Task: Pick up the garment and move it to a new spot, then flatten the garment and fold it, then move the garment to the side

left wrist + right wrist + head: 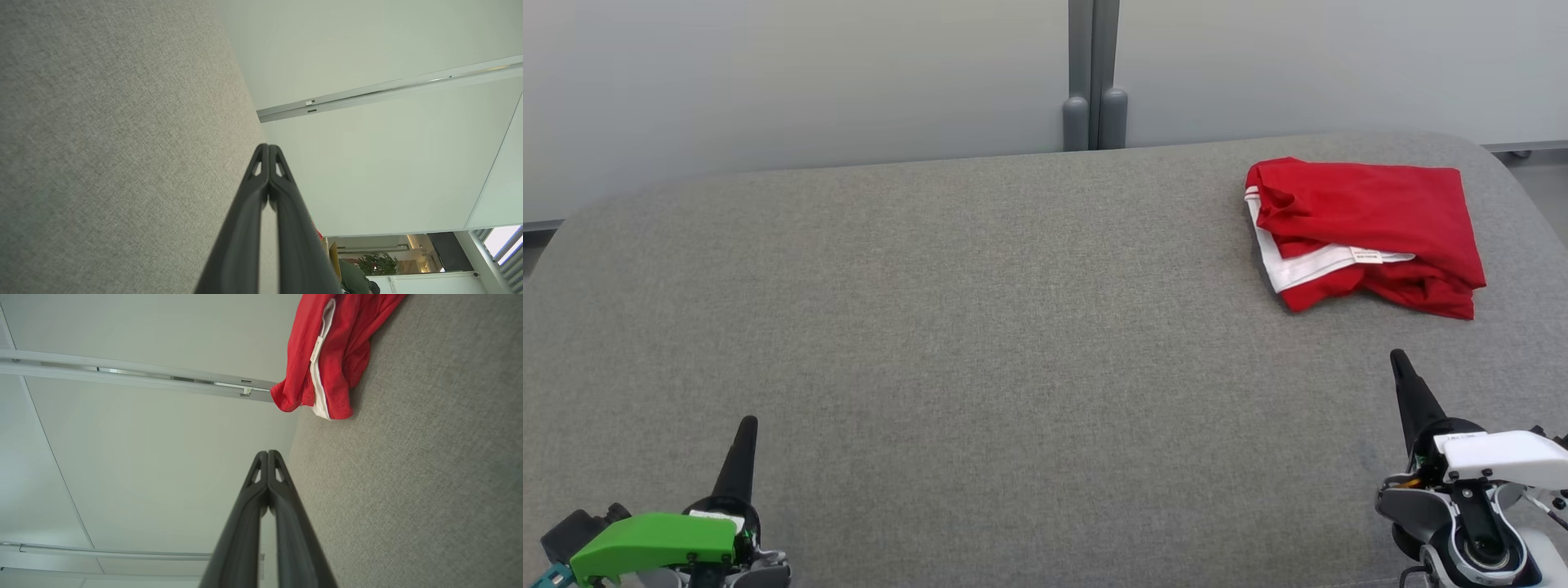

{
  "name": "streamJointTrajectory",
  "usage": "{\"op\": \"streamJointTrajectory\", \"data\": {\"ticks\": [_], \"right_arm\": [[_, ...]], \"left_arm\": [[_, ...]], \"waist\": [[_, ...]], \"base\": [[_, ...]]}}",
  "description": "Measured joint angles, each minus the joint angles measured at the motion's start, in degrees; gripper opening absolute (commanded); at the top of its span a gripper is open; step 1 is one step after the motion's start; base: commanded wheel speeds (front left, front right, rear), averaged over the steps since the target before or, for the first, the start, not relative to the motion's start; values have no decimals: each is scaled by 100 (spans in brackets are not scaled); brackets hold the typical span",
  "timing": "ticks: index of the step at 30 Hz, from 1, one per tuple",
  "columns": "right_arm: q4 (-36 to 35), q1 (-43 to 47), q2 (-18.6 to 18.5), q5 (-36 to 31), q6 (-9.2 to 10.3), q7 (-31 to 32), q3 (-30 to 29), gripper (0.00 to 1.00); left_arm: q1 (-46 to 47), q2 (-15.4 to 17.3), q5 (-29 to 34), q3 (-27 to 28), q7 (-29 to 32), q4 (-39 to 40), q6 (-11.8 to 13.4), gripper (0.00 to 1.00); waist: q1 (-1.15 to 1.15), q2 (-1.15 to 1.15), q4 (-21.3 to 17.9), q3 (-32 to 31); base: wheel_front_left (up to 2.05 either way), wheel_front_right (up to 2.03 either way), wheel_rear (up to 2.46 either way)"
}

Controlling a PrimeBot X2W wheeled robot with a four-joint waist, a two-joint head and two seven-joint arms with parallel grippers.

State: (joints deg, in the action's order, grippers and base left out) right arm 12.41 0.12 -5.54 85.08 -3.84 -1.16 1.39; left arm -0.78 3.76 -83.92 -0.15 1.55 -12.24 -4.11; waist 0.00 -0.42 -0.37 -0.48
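A red garment [1368, 233] with a white band lies in a folded bundle at the far right of the grey table [980, 327]. The right wrist view shows the same garment [331, 355] at its top, beyond the fingertips. My right gripper [1398, 358] is shut, near the table's front right, a short way in front of the garment and apart from it. Its fingers meet at the tips [267, 454] with nothing between them. At the front left, my left gripper [747, 423] is shut and empty too, its tips [268, 147] pressed together.
A pale wall with a grey vertical post [1094, 73] stands behind the table. The table's back corners are rounded. In the left wrist view a doorway with a plant [378, 263] and a person in a dark green top [355, 279] shows at the lower right.
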Motion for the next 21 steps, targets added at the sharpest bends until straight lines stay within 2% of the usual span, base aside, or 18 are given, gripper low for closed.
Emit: {"op": "streamJointTrajectory", "data": {"ticks": [14, 21], "right_arm": [[148, -208, -31, 1051, -214, 220, -267, 0], [187, -229, -34, 1180, -222, 230, -291, 0]], "left_arm": [[247, 2, -924, 131, 193, -200, -194, 0], [270, 3, -977, 159, 200, -222, -225, 0]], "waist": [[0, 0, 35, 66], [0, 0, 37, 70]], "base": [[0, 0, 0], [0, 0, 0]]}}
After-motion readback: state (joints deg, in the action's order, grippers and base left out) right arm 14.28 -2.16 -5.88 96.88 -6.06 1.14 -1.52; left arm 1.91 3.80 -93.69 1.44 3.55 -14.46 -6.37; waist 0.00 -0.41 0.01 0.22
